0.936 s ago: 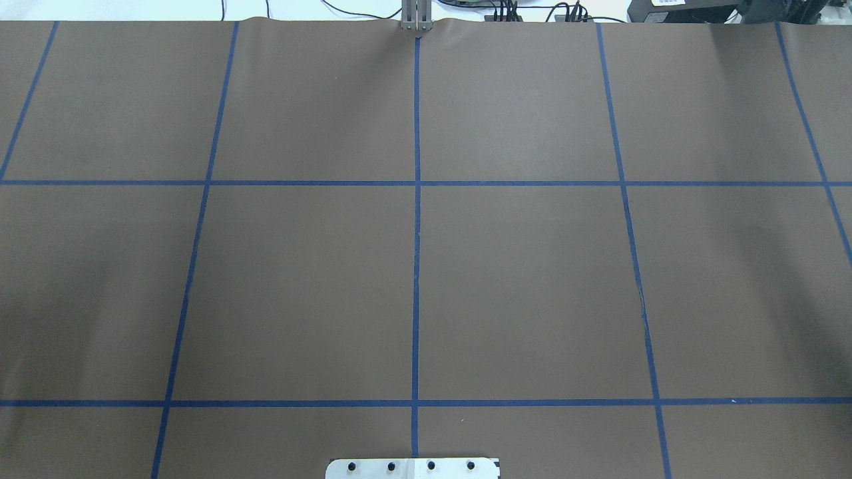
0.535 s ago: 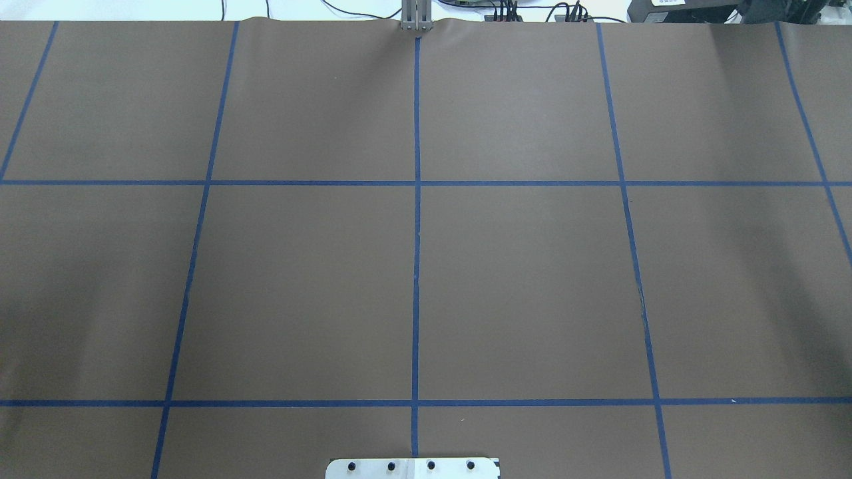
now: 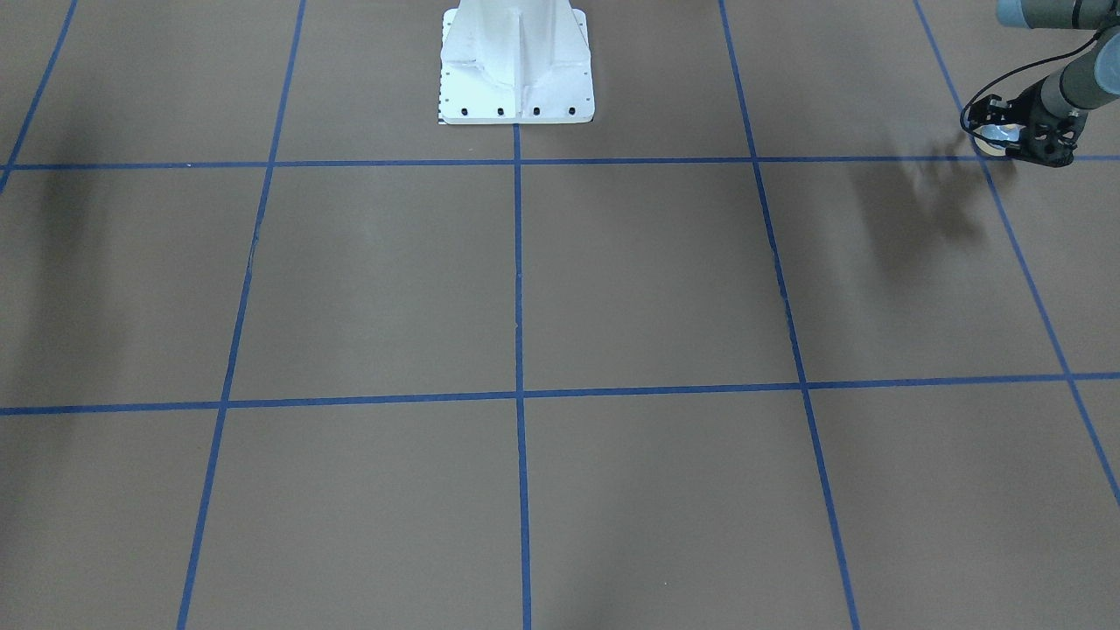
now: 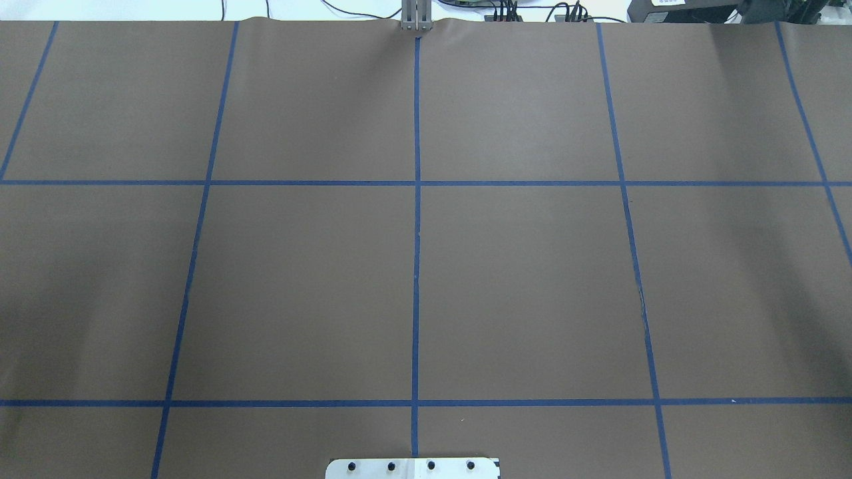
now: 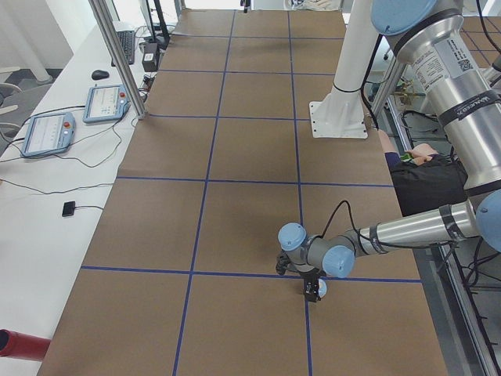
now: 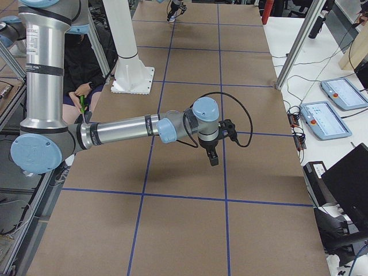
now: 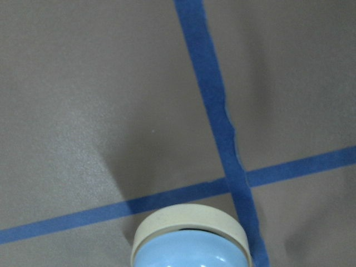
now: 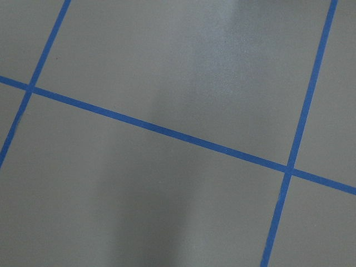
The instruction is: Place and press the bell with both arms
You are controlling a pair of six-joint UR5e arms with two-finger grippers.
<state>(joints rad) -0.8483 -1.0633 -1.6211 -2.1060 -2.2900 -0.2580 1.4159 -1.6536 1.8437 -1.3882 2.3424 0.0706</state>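
i get flat, even light from above on every feed, with no hard glare. shadows on the table [image 3: 612, 280] are soft-edged: a smudged one beside the left arm [image 3: 1081, 83] in the front-facing view, dim bands at both sides overhead. the right wrist feed shows a pale sheen. the bell [image 7: 191, 250] looks slightly soft, close to the lens.

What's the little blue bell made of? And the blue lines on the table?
The bell looks like smooth painted metal or plastic: its blue dome has a soft shine; the cream ring looks matte. The blue lines look like stuck-on tape: flat, with slightly wavy edges.
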